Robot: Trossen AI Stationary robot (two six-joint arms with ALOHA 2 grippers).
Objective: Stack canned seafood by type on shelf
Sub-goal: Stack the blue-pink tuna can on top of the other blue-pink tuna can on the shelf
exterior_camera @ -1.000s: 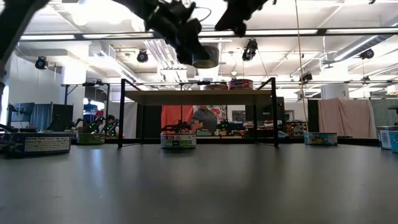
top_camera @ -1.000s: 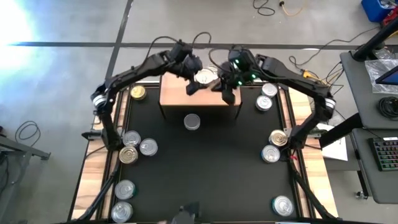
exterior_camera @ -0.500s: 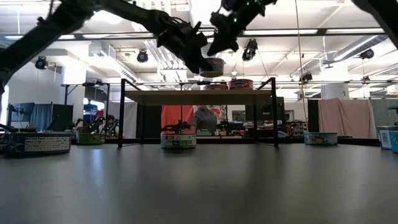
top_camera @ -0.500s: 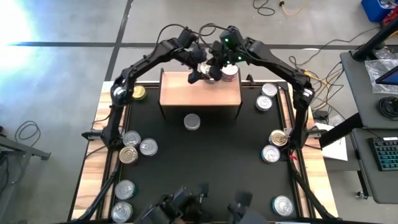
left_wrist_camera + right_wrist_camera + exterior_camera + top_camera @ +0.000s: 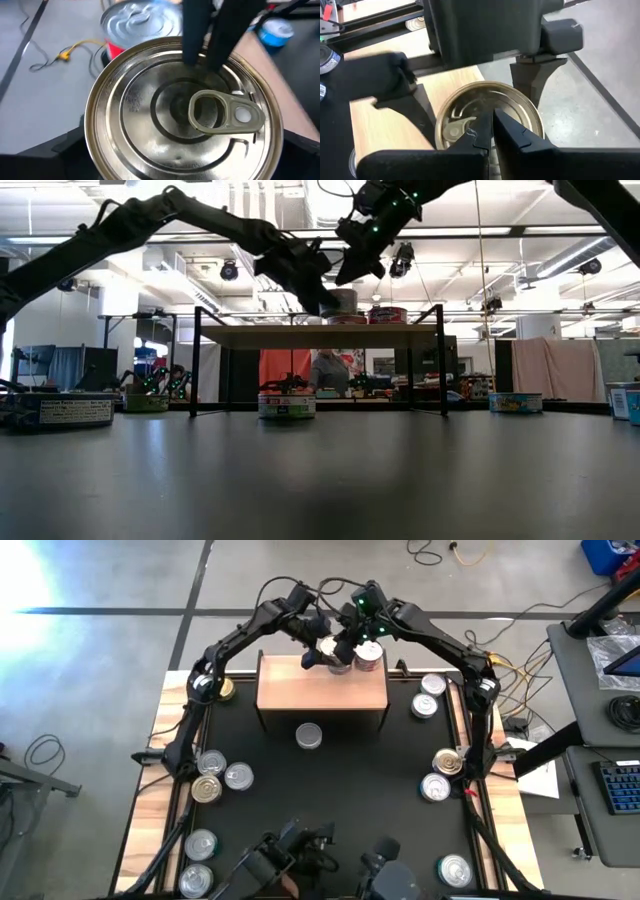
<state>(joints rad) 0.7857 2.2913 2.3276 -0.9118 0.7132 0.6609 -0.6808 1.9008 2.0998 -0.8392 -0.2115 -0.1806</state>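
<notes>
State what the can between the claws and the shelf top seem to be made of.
Can: metal, likely tinplate or aluminium; shiny silver-toned lid with stamped rings, pull tab and mirror glints. Shelf top: light wood or wood-look board, matte; faint grain shows in the right wrist view.

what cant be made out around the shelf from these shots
- High view: the can between the left gripper and right gripper is mostly covered by both.
- Low view: the shelf is seen edge-on, so its top surface and how many cans sit there is hidden.
- Left wrist view: the silver-lidded can fills the picture, cut off below; its side label is unseen.
- Right wrist view: its fingers cover the lid's near part.
</notes>
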